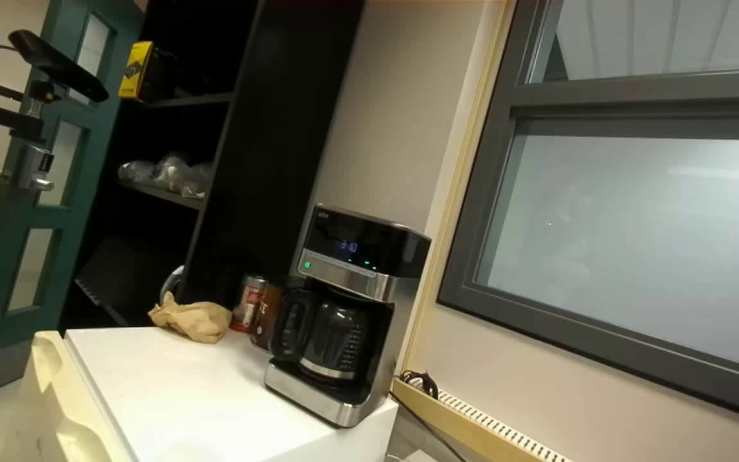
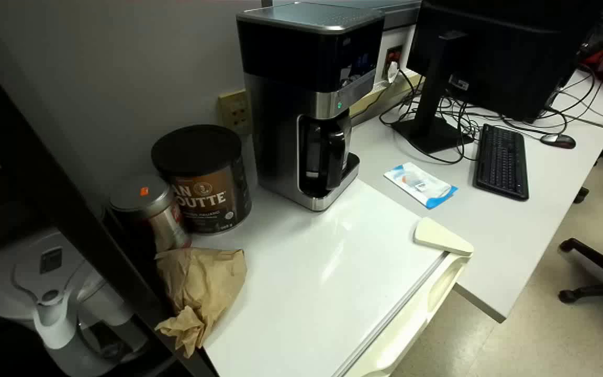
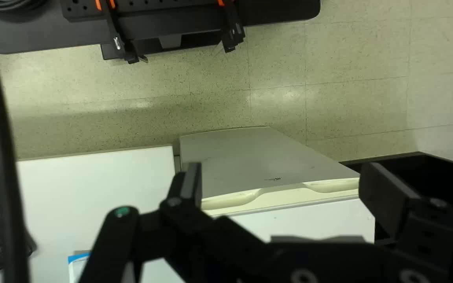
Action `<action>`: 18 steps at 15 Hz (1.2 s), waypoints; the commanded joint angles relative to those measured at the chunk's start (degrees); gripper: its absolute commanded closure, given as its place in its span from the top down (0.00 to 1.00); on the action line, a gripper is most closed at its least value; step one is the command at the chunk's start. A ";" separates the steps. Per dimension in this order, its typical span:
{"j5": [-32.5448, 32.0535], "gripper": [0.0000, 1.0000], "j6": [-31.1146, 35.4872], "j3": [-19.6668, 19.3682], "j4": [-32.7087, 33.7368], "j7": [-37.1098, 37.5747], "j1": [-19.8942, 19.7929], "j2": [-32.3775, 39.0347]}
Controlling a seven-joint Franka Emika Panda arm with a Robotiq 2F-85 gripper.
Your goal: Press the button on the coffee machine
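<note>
Surface [image 2: 306, 293]: white, carries the task's coffee machine [image 2: 293, 104], which stands upright at the corner by the wall [image 2: 165, 63] in both exterior views. Nothing blocks its front.

Coffee tub [image 2: 218, 196]: just beside the machine; contact cannot be told.

Claw [image 3: 283, 177]: visible only in the wrist view. Released, fingers [image 3: 190, 182] spread well apart, nothing between them. Absent from both exterior views, hence not touching the machine; no press is under way.

Carafe [image 1: 344, 333]: seated inside the machine. Too dark to tell whether any coffee is inside.

Panel [image 1: 376, 234]: black, lit. Blue digits [image 1: 348, 246] look like 3:10; small green marks [image 1: 368, 263] below them.

Green light [image 2: 339, 105]: glows at the end of the silver strip [image 1: 344, 273] nearer the coffee tub, in both exterior views. Taken to be the button [image 1: 307, 264].

Progress, judged from these signs: that the machine has power looks sure; that the press is done does not. A lit button would fit a completed press with the claw clear, leaving nothing further. It would equally fit a standby glow, in which case reaching in, lining up a fingertip and pushing all remain. No drip or steam shows to settle it.
</note>
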 commanded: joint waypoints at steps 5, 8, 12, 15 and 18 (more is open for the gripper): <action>0.19 1.00 -0.16 0.40 0.14 -0.23 -0.54 0.04; 0.01 1.00 0.18 0.45 0.43 -0.09 -0.66 0.67; -2.19 1.00 3.14 0.89 2.46 0.22 -1.54 5.62; -5.24 1.00 6.88 1.13 4.63 0.06 -1.82 11.18; -9.15 1.00 11.11 1.41 7.25 -0.16 -1.59 17.33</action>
